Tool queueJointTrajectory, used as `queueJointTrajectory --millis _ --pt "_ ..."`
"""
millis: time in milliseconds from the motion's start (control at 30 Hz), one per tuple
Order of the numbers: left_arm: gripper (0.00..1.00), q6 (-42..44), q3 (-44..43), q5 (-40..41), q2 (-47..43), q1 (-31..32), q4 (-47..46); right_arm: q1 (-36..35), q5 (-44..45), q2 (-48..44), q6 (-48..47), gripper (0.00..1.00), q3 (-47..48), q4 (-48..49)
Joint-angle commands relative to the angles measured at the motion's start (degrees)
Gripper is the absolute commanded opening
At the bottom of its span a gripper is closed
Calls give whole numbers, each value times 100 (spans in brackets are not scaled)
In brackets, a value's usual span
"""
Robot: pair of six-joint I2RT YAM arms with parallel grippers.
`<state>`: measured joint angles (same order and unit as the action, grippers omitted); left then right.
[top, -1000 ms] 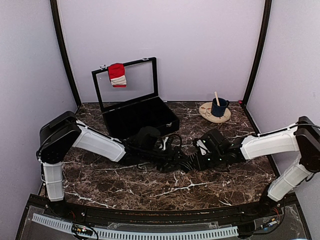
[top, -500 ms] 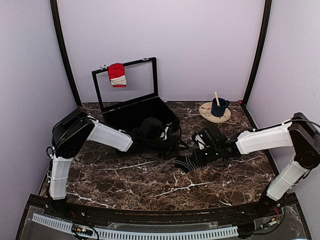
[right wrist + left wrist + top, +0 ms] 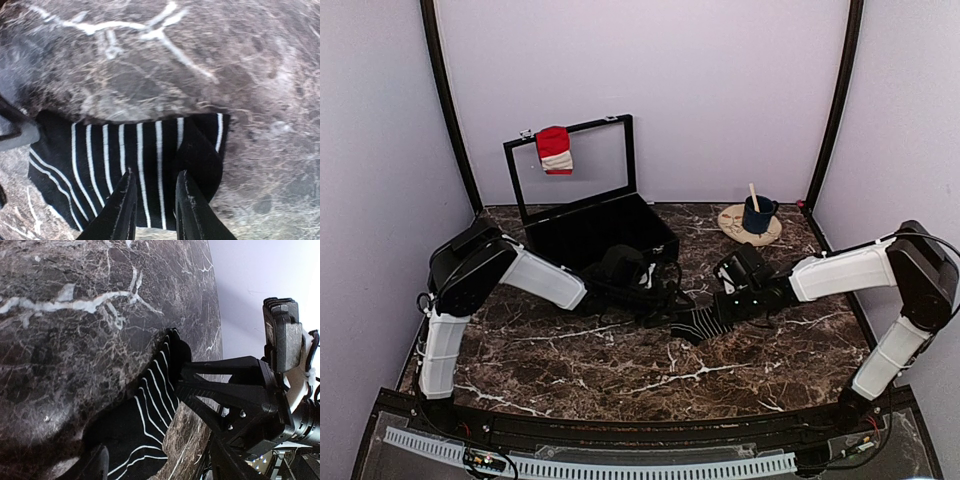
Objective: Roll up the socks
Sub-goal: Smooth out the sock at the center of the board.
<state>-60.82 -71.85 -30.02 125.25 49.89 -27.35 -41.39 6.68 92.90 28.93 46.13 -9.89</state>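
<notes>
Noting grip states first: we see the right gripper [image 3: 152, 200] with its fingers drawn close together, still parted just over the black white-striped sock [image 3: 115, 160]. That sock lies on the marble table [image 3: 570, 365], near its middle, between the two grippers. The left gripper [image 3: 160, 467] is partly closed, fingers wide apart astride the sock's other end; whether they touch it we cannot tell. A red-and-white sock [image 3: 554, 150] hangs on the raised lid of the black case [image 3: 605, 235].

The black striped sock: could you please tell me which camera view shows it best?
The right wrist view: the striped sock is seen close up, its white stripes and folded corner clear. The left wrist view shows it obliquely and cropped; the top view shows only a small dark patch.
</notes>
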Motion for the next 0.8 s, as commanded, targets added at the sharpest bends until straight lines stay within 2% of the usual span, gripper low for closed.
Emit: queueJointTrajectory --millis 0,333,567,767 --pt "72 7 144 -91 15 103 204 131 291 -118 -94 26 -54 -98" --pt "72 -18 591 -46 -146 222 222 499 689 -644 -310 26 -198 -356" --pt "72 -43 848 -17 -286 305 220 759 721 -671 -449 26 -240 -424" --pt "72 -71 1362 96 -741 434 161 767 540 -969 -485 27 -201 -516"
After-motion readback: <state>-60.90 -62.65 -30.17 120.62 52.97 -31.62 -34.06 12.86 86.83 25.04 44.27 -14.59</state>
